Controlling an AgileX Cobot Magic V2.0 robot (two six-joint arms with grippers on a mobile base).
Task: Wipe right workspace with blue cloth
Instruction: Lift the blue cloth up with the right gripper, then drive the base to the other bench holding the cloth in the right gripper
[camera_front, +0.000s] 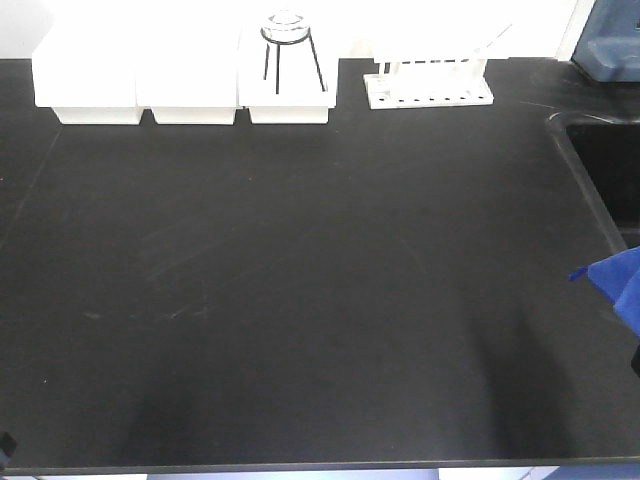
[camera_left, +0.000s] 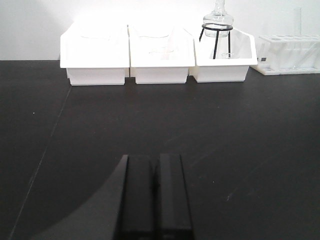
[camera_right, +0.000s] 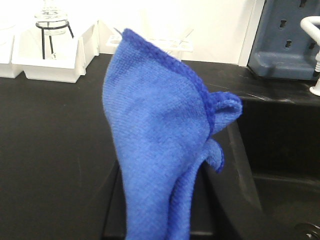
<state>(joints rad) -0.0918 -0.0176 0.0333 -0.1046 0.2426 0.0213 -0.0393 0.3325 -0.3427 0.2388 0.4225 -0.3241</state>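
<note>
Your right pincer (camera_right: 159, 220) looks clamped on the blue cloth (camera_right: 155, 140), though the fabric hides the fingertips. The cloth rises from between them and fans out ahead, apparently clear of the table (camera_front: 300, 300), with the sink (camera_right: 280, 195) just to the pincer's right. Your left pincer (camera_left: 152, 200) is pressed together on nothing, with the white bins (camera_left: 162, 60) well ahead of it. Treat the cloth as light, limp and grabby on a matte top; it will likely fold and drag rather than glide. I'd grip the bunched middle, not the hemmed edge, so a broad pad sits beneath the pincer.
</note>
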